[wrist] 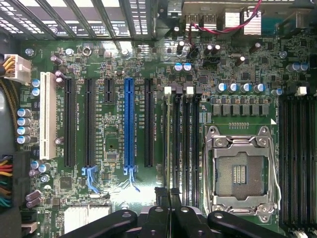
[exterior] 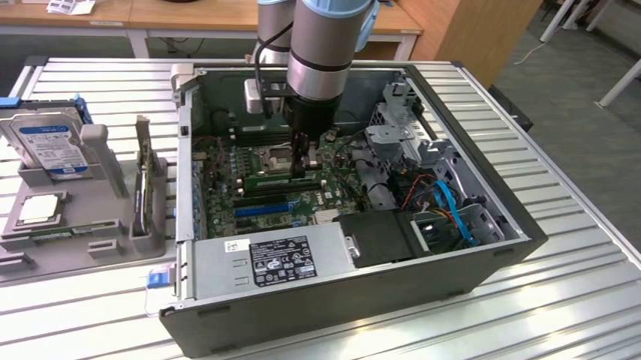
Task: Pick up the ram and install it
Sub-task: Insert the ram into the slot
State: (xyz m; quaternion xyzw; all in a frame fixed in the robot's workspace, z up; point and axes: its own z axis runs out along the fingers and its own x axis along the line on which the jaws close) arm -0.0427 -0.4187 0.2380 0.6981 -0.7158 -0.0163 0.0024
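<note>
Clamping the ram (exterior: 269,181), the jaws are seen clenched on its top edge, low inside the computer case (exterior: 401,300). The ram is held on edge directly beneath the jaws, lined along the memory slots (wrist: 185,144), with the processor socket (wrist: 239,173) just to one side. Pickup is judged done. Seating is left: whether the ram is fully pressed home and latched cannot be told.

Oblique exterior; wrist down past hand (wrist: 168,194)
</note>
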